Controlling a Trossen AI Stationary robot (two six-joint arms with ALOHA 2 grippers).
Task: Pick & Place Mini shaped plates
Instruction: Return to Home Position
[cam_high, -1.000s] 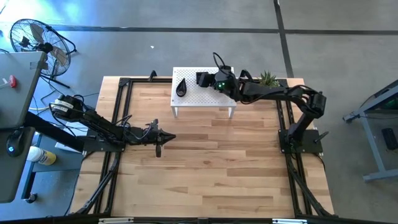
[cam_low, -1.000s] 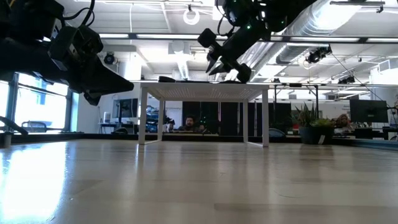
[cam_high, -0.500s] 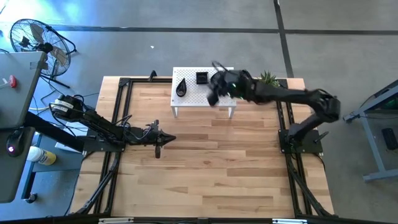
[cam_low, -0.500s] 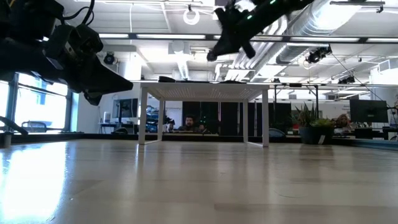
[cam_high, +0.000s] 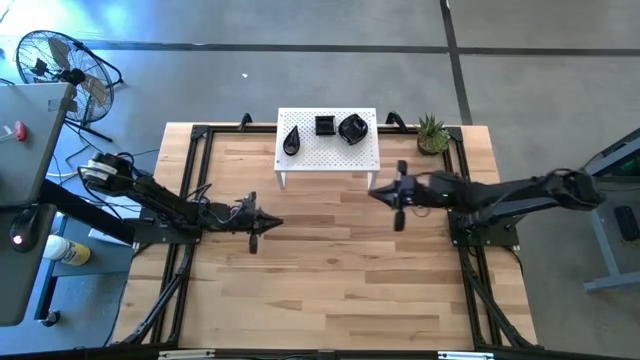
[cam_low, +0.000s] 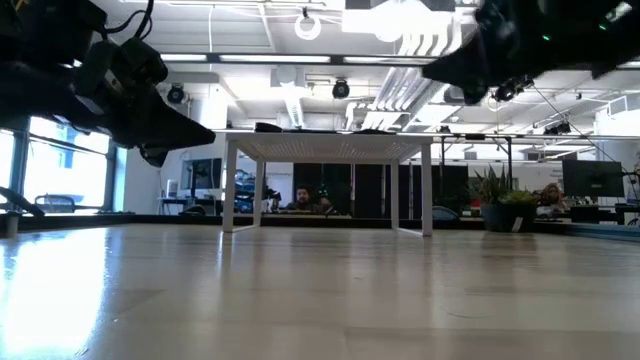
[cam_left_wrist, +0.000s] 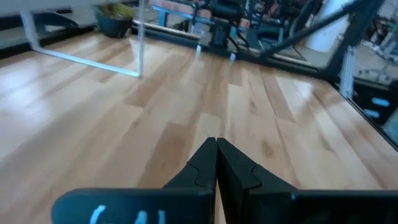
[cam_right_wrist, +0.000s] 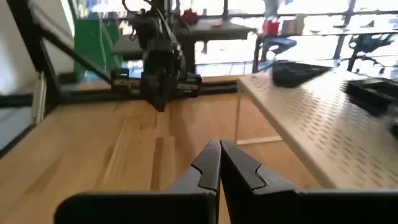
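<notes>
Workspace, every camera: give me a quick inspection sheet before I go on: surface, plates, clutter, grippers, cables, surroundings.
Surface: wooden table, bare in front of the white stand.
Job's things: on the stand, a leaf-shaped plate, a square plate, a rounded plate; none seen on the tabletop.
Clutter: potted plant at the table's far right corner.
Grippers: left gripper shut, empty, over the table's left side; right gripper shut, empty, just in front of the stand.
Cables: cable loops at the left arm's base; nothing seen on the work area.
Surroundings: floor fan beyond the table; a person far behind the stand in the low view.
</notes>
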